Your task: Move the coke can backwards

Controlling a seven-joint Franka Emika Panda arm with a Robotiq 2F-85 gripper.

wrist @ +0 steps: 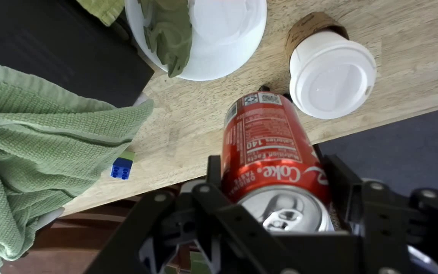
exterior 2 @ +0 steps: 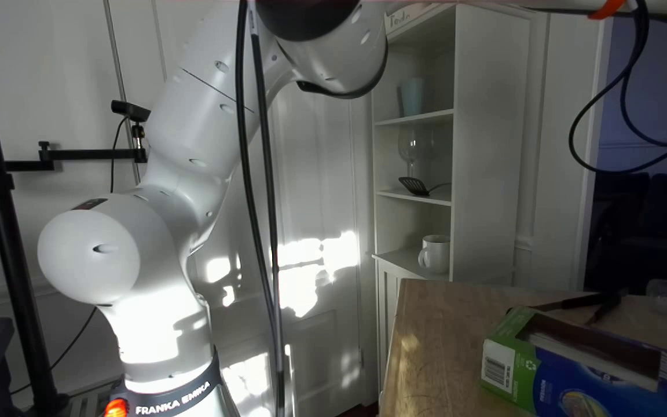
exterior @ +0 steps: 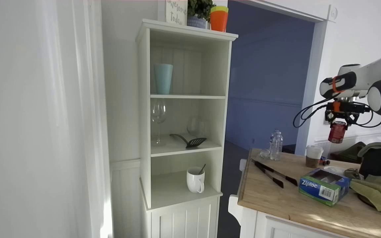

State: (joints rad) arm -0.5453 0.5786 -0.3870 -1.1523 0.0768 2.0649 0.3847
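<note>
The jaws clasp the can (wrist: 268,142), long axis nearly upright, bottom down, above the surface (exterior: 266,197) near its edge by the cup (wrist: 329,72).

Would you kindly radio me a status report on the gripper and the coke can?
Gripper closed on coke can. Can aloft, higher than tabletop. Lidded cup on tabletop might obstruct lowering.
</note>
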